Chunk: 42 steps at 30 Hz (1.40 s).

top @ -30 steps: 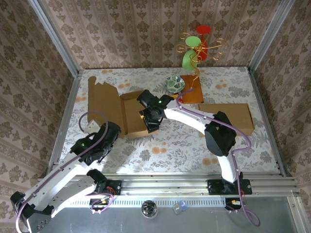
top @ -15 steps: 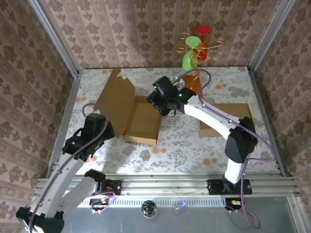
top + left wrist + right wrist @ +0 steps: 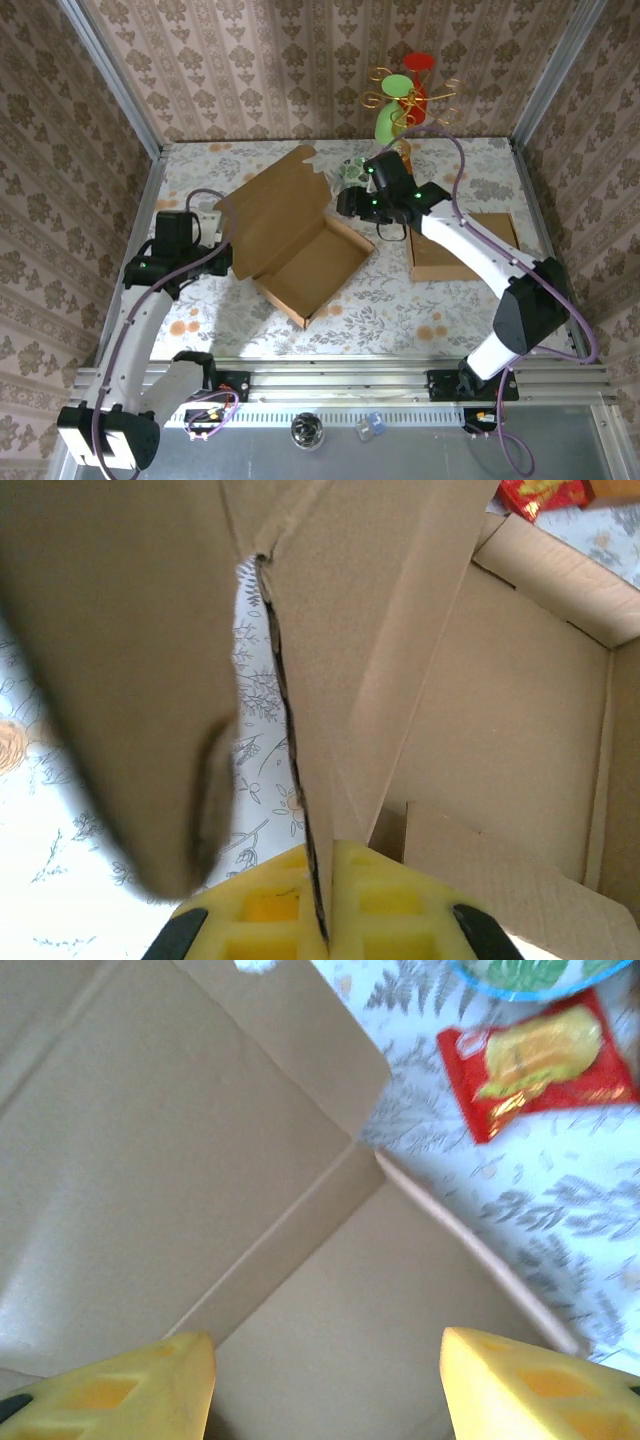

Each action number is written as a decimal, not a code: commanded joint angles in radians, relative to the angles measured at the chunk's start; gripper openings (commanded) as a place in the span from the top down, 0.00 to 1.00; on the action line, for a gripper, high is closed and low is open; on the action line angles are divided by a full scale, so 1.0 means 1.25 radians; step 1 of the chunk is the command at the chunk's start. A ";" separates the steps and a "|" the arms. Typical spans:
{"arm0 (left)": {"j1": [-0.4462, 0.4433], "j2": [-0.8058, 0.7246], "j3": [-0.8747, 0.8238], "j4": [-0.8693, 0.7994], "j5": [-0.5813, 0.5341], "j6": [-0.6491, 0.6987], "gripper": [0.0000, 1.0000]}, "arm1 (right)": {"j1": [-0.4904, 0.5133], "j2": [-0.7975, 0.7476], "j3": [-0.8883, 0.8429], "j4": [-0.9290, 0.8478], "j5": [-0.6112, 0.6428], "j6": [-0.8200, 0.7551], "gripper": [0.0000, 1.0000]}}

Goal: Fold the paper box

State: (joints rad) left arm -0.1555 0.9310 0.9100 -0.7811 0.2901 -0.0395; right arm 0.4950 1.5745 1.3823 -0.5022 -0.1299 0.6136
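Observation:
The brown paper box (image 3: pixel 315 262) lies open in the middle of the table, its lid (image 3: pixel 275 205) raised up and tilted over the tray. At the lid's left edge my left gripper (image 3: pixel 222 258) is shut on the box wall; in the left wrist view the cardboard edge (image 3: pixel 300 810) runs straight down between the yellow pads (image 3: pixel 385 910). My right gripper (image 3: pixel 362 212) hovers open above the box's far right corner. The right wrist view looks down into the box interior (image 3: pixel 360 1330), with both yellow fingertips (image 3: pixel 120 1385) wide apart and nothing between them.
A second flat cardboard box (image 3: pixel 462 246) lies at the right. A patterned bowl (image 3: pixel 356 172) and a red snack packet (image 3: pixel 540 1060) sit behind the box. A wire stand with green and red discs (image 3: pixel 405 95) rises at the back.
The box has been turned and dragged toward the middle, its lid swung higher. My left arm moved up and left with the flap; my right gripper pulled back to the right, off the box.

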 commanded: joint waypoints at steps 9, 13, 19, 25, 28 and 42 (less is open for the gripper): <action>0.005 0.031 0.023 0.087 0.122 0.242 1.00 | -0.119 -0.136 -0.161 0.154 -0.092 -0.219 0.35; 0.005 0.075 0.033 0.120 0.157 0.299 1.00 | -0.124 -0.116 -0.161 0.153 -0.100 -0.194 0.37; 0.007 0.145 0.065 0.117 0.183 0.451 1.00 | -0.138 -0.134 -0.243 0.230 -0.017 -0.207 0.37; 0.010 0.209 0.098 0.109 0.232 0.513 1.00 | -0.182 -0.068 -0.230 0.261 -0.061 -0.336 0.35; 0.016 0.234 0.108 0.116 0.236 0.519 1.00 | -0.199 -0.017 -0.190 0.219 -0.120 -0.330 0.38; 0.028 0.303 0.145 0.139 0.262 0.532 1.00 | -0.106 -0.049 -0.325 0.090 -0.025 -0.215 0.47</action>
State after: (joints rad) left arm -0.1280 1.2984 1.0569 -0.6163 0.5846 0.5926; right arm 0.3027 1.5269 1.0145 -0.3214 -0.2203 0.3176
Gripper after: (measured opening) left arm 0.051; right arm 0.530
